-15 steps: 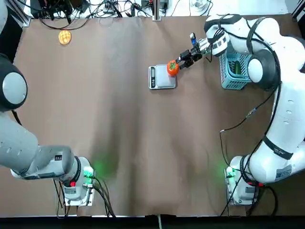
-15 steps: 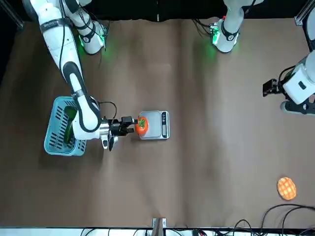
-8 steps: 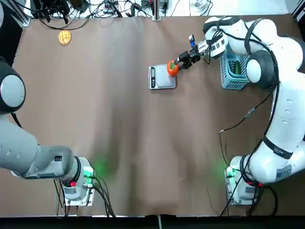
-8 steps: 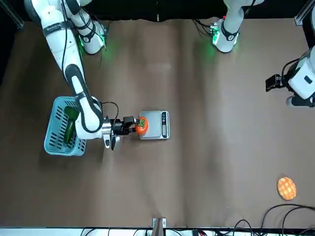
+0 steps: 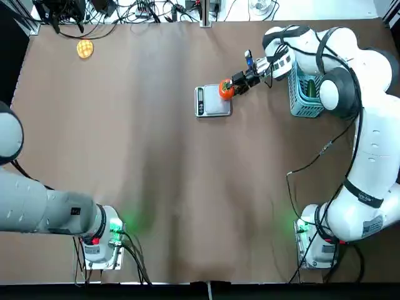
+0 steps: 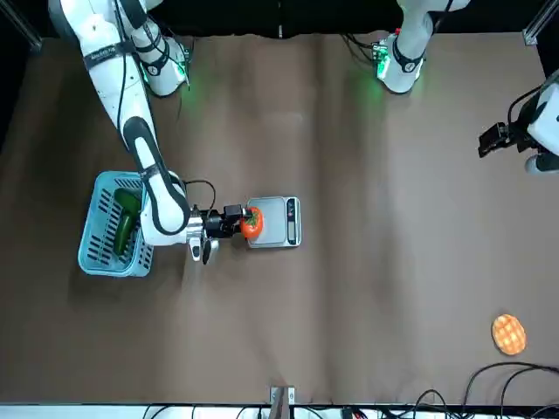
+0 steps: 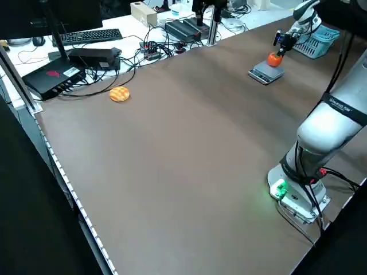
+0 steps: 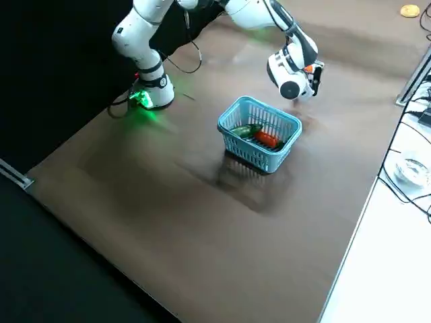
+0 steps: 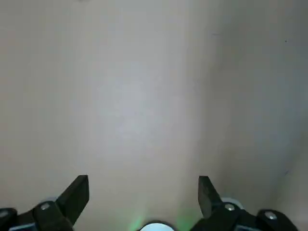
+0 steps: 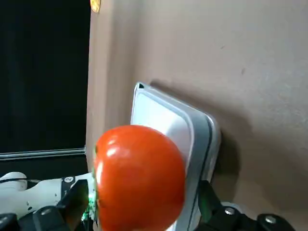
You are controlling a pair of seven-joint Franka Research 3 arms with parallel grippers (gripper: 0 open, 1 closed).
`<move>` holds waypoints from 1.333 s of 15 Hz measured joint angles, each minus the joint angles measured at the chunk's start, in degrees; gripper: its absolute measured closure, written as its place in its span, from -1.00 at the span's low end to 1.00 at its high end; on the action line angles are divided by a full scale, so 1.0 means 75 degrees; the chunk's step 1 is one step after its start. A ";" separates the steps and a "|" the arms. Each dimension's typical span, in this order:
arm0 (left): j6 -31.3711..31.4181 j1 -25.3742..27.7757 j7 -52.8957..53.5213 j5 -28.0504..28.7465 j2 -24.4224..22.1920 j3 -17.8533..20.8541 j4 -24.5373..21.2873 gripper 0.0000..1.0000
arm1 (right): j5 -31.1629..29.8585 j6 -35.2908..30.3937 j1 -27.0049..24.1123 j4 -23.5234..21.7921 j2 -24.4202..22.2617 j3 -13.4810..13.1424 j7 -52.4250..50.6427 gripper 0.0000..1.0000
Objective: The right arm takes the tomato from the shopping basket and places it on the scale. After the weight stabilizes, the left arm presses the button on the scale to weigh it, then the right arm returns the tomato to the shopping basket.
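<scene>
Off at the robot's left, the left gripper [image 6: 500, 139] hangs well away from the scale, its two fingers wide apart with nothing between them. Farther out lies a yellow waffle-patterned round [image 5: 85, 49]. Next comes the scale [image 5: 210, 110], display strip on its left side, and at the right part of its plate sits the tomato [image 5: 225, 90]. Right beside it is the right gripper [image 5: 235, 84], its fingers spread on either side of the fruit, a gap showing at one of them. Whether the other touches the skin, I cannot tell. The tomato should be light, smooth and a bit slippery, firm but easily bruised; take it later around its widest part, clear of the stem, with a gentle, even squeeze. So near the plate's edge, a nudge could roll it off. Rightmost stands the shopping basket [image 5: 307, 114], holding a green vegetable [image 5: 311, 89] and a red item [image 8: 265, 138].
</scene>
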 joint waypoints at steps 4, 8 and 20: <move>0.0230 -0.0003 0.0001 -0.0038 -0.0451 -0.0022 -0.0572 -1.00 | 0.0032 -0.0002 0.0000 0.0010 0.0022 0.0001 -0.0058 -0.78; 0.0183 0.0105 0.0021 -0.0422 -0.0521 0.0001 -0.0650 -1.00 | 0.0083 -0.0051 0.0000 0.0039 -0.0011 -0.0001 -0.0069 -0.43; 0.0190 0.0157 0.0104 -0.0436 -0.0521 -0.0079 -0.0591 -1.00 | -0.2060 0.0011 -0.0004 0.0079 -0.2008 -0.0923 0.3206 -0.43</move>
